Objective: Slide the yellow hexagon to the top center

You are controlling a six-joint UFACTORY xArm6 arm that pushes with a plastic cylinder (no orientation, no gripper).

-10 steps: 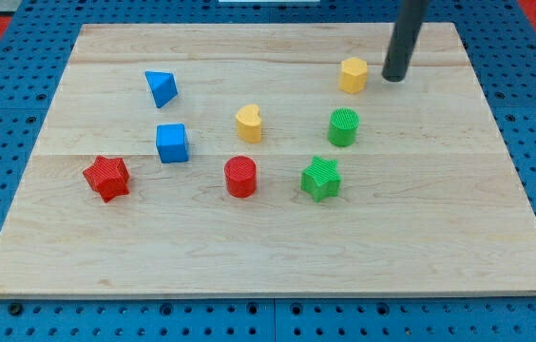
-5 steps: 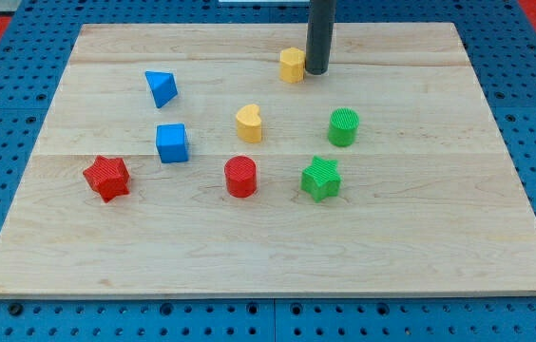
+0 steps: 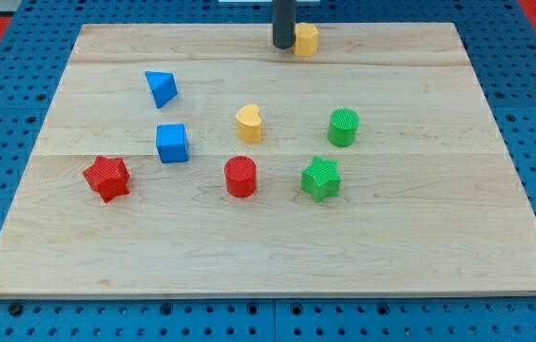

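Note:
The yellow hexagon [image 3: 306, 39] sits on the wooden board [image 3: 420, 218] near the view's top edge, a little right of centre. My tip [image 3: 283, 46] is at the hexagon's left side, touching or almost touching it. The dark rod rises out of the view's top.
A yellow heart [image 3: 249, 123] lies mid-board. A green cylinder [image 3: 344, 126] and green star [image 3: 321, 178] are to its right. A red cylinder [image 3: 240, 177] is below it. A blue triangle [image 3: 161, 87], blue cube [image 3: 172, 142] and red star [image 3: 107, 177] are at the left.
The yellow hexagon slid left and then up toward the top edge. My tip moved from the hexagon's right side to its left side, ending higher in the view.

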